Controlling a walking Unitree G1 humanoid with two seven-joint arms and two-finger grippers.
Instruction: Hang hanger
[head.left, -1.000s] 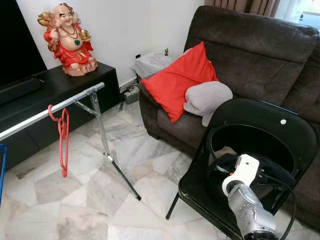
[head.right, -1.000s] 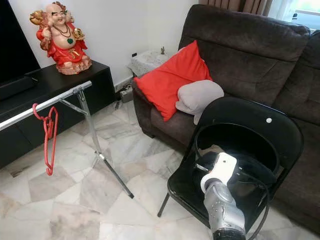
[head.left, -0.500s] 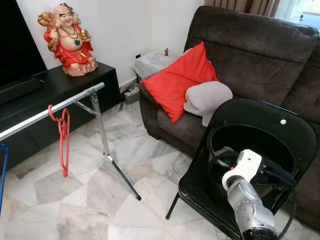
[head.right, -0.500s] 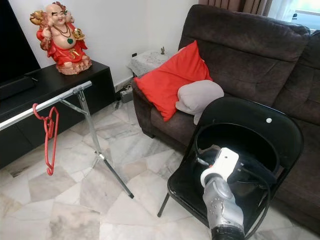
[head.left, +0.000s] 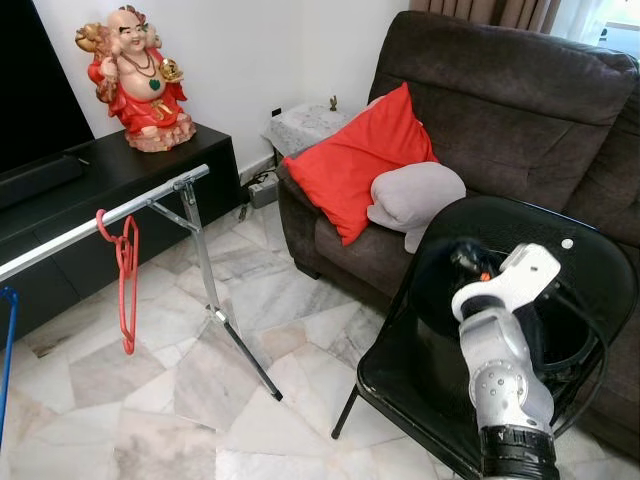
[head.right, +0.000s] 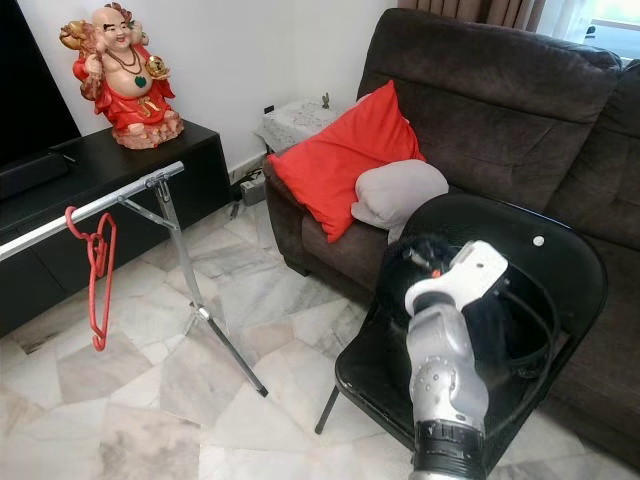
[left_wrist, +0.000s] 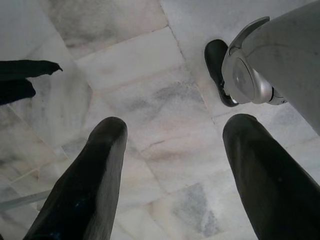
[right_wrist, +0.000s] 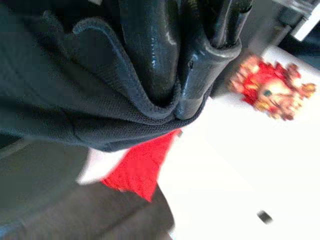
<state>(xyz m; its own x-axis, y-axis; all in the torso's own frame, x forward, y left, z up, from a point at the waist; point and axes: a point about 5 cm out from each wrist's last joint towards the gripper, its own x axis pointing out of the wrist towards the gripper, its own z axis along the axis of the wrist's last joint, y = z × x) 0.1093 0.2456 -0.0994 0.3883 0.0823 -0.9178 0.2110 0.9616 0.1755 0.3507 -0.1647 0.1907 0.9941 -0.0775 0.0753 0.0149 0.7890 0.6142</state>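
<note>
A red hanger (head.left: 126, 275) hangs by its hook on the silver rail (head.left: 60, 240) of a clothes stand at the left. My right gripper (head.left: 466, 258) is raised above the seat of a black folding chair (head.left: 400, 380), blurred by motion. In the right wrist view its fingers (right_wrist: 155, 55) are shut on a fold of dark fabric (right_wrist: 75, 110). Whether a hanger is inside the fabric cannot be told. My left gripper (left_wrist: 170, 165) hangs open over the marble floor (left_wrist: 150, 100), with nothing between its fingers.
A brown sofa (head.left: 520, 110) with a red cushion (head.left: 365, 160) and a grey cushion (head.left: 415, 195) stands behind the chair. A black TV cabinet (head.left: 120, 170) with a red figurine (head.left: 140, 80) lines the left wall. The stand's leg (head.left: 245, 350) slants across the floor. My own foot (left_wrist: 250, 70) is beside the left gripper.
My right arm has risen from low over the chair seat to the height of the chair back, taking the dark fabric up with it. The red hanger and rail are unchanged.
</note>
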